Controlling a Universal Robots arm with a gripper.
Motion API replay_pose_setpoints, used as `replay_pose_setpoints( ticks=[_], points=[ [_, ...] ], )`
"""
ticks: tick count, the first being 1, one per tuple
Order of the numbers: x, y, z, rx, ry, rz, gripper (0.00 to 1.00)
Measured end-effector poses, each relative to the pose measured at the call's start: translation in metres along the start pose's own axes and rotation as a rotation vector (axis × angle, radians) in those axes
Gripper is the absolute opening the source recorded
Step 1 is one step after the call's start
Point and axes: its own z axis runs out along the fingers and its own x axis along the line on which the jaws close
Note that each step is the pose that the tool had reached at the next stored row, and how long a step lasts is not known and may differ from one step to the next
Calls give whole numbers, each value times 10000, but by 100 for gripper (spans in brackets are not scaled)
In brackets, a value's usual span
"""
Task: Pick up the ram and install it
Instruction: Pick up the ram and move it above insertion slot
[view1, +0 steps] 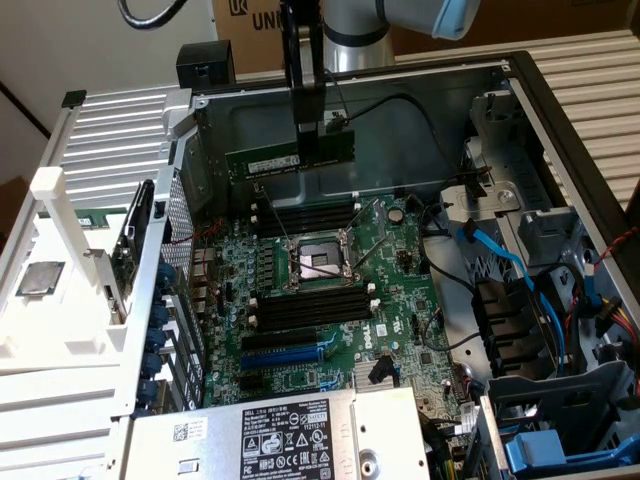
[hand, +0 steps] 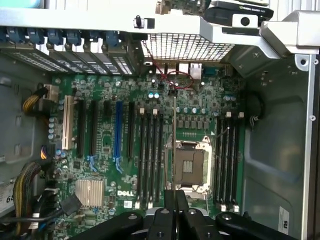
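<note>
The ram (view1: 265, 160) is a long green stick with a pale label. It hangs level and on edge, high inside the open computer case, above the motherboard (view1: 390, 270). My gripper (view1: 310, 150) is shut on it a little off its middle, coming straight down from above. In the wrist view the ram (hand: 173, 145) appears edge-on as a thin line running out from my gripper (hand: 170, 197), over the CPU socket's (hand: 189, 165) edge. Black memory slots (view1: 305, 215) lie below it, and a second bank of slots (view1: 310, 305) sits on the socket's other side.
The CPU socket (view1: 318, 262) sits between the two slot banks. A blue expansion slot (view1: 290, 352) and the power supply (view1: 290, 435) are nearer the camera. Drive bays with blue cables (view1: 520, 270) fill the exterior view's right. The case's back wall (view1: 380, 120) stands behind the ram.
</note>
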Motion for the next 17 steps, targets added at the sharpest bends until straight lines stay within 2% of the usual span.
replay_pose_setpoints(
  ticks=[6,9,12,14,17],
  points=[
    [88,-113,36,-4,0,12,12],
    [110,-116,46,-77,-5,388,12],
    [111,-120,82,-217,-12,646,12],
    [111,-141,111,-254,-13,681,12],
    [113,-222,147,-288,-12,683,12]
  ],
)
